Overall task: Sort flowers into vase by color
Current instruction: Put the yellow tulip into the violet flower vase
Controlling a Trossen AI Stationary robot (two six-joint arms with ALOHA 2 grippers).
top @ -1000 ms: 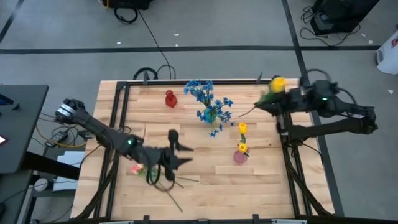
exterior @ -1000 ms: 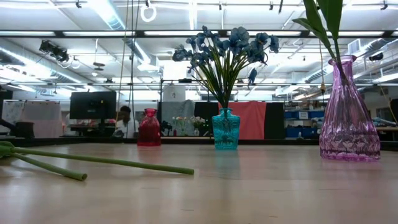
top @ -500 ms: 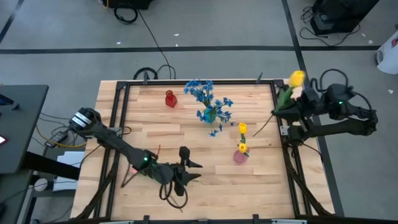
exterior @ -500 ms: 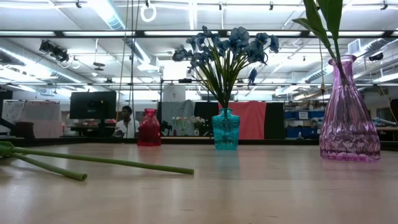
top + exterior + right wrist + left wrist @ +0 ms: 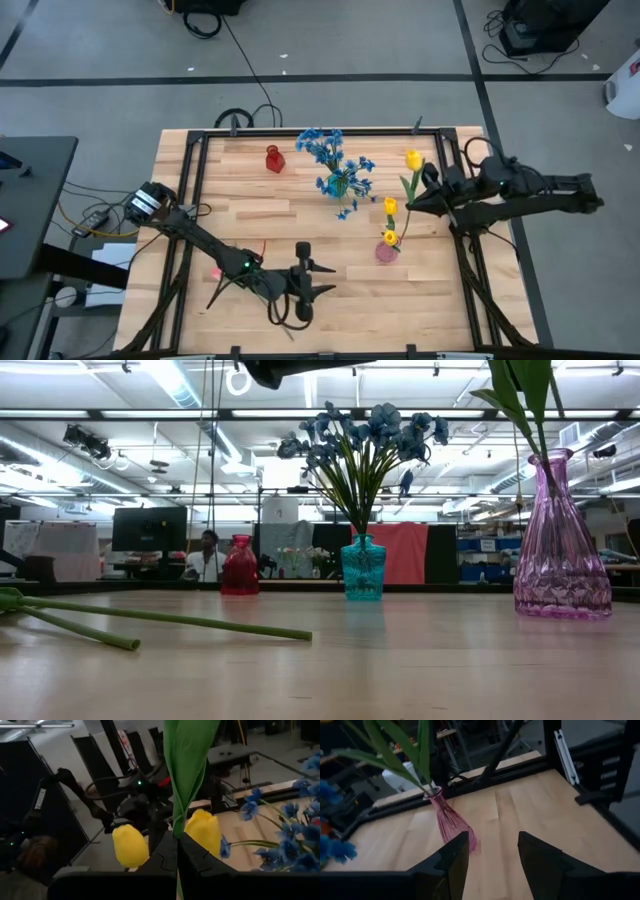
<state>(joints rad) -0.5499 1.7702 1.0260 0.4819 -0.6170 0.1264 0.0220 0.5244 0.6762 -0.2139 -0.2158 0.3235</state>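
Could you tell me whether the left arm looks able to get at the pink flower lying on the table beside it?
Probably yes. The left gripper hangs with jaws open and nothing in them, and the pink flower lies flat on bare wood beside that arm's forearm, with nothing on it. The arm would have to draw back to reach it.

In the low view the pink vase's (image 5: pixel 560 535) leaves are cut off by the top edge. The left tool (image 5: pixel 318 281) hides the stems beneath it in the high view.

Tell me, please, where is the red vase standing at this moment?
In the high view, the red vase stands upright near the table's far edge, left of the blue vase holding blue flowers; no gripper is near it.
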